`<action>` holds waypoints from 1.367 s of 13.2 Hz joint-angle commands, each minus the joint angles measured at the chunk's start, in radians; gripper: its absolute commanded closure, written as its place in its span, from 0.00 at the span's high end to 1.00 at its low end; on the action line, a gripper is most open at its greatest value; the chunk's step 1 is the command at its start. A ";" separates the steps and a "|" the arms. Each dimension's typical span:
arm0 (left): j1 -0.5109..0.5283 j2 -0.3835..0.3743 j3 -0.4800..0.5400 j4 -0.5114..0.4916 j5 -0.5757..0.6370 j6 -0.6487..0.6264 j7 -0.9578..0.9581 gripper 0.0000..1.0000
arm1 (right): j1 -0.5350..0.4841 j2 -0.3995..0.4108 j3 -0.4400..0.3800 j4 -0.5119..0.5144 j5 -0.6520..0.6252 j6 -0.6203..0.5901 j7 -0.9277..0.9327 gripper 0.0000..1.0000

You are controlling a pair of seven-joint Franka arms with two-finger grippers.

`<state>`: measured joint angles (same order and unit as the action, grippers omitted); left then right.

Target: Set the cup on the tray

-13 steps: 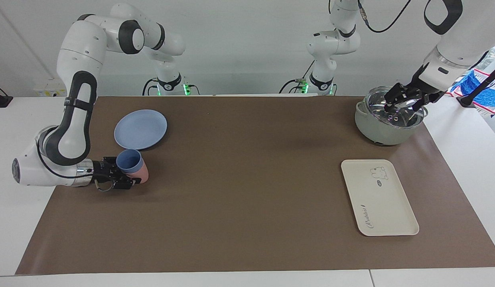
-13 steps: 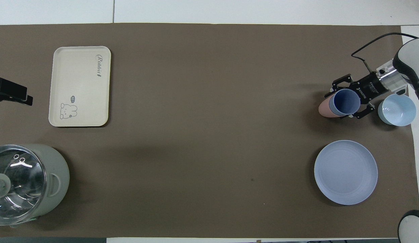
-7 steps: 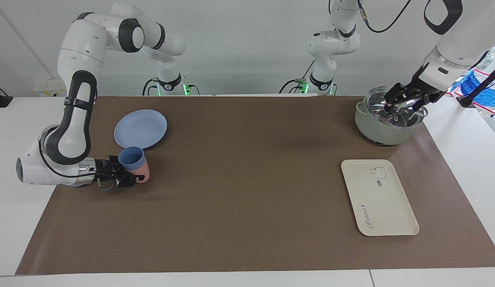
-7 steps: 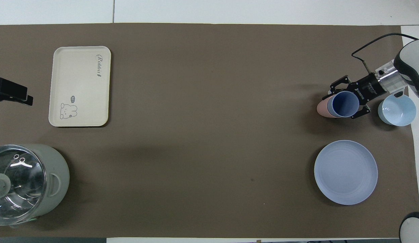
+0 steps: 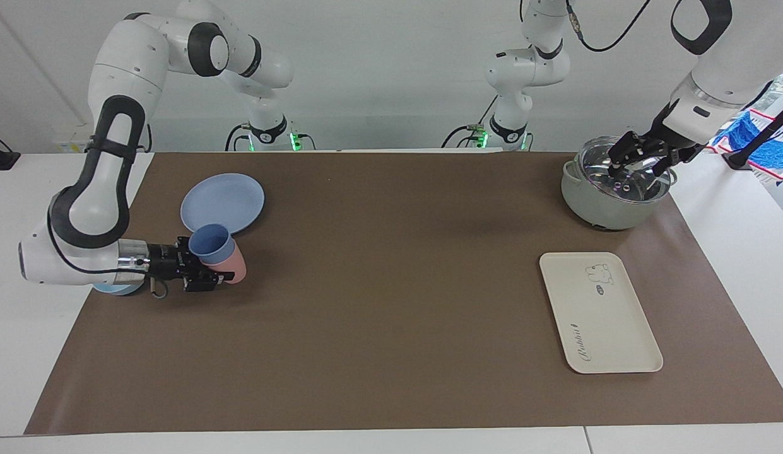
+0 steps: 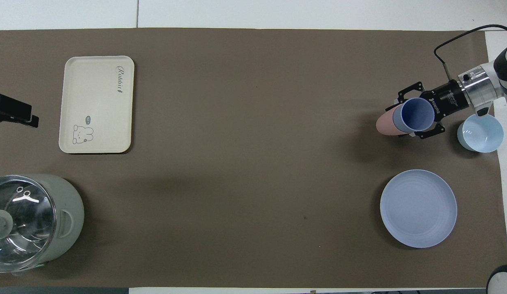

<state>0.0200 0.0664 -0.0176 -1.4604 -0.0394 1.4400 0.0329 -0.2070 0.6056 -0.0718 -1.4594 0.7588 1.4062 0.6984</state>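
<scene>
The periwinkle-blue cup (image 5: 211,241) sits nested in a pink tumbler (image 5: 237,269) at the right arm's end of the table, beside the blue plate. My right gripper (image 5: 214,263) is shut around this stack and holds it tilted, low over the mat. In the overhead view the cup (image 6: 416,114) shows its open mouth, with the pink tumbler (image 6: 385,124) under it and the right gripper (image 6: 407,119) around both. The cream tray (image 5: 598,312) lies at the left arm's end and also shows in the overhead view (image 6: 97,104). My left gripper (image 5: 640,159) waits open high up near the tray.
A round blue plate (image 5: 222,203) lies nearer to the robots than the stack. A light-blue bowl (image 6: 480,132) stands under the right wrist. A grey-green pot with a glass lid (image 5: 612,189) stands nearer to the robots than the tray.
My right gripper has raised the cup stack a little, tilted it more and shifted it slightly toward the table's middle. The left arm has not moved.
</scene>
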 commanded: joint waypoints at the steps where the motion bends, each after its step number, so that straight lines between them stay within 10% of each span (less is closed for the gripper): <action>1: 0.000 -0.017 0.002 -0.032 0.016 0.023 -0.016 1.00 | 0.063 -0.058 0.004 -0.062 0.057 0.010 0.110 0.00; 18: -0.234 -0.085 -0.007 -0.276 -0.054 0.462 -0.727 1.00 | 0.773 -0.188 0.004 -0.219 0.341 0.824 0.750 0.00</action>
<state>-0.1670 0.0070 -0.0298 -1.7006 -0.0672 1.8545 -0.5686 0.5281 0.4682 -0.0620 -1.6148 1.0780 2.1595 1.4366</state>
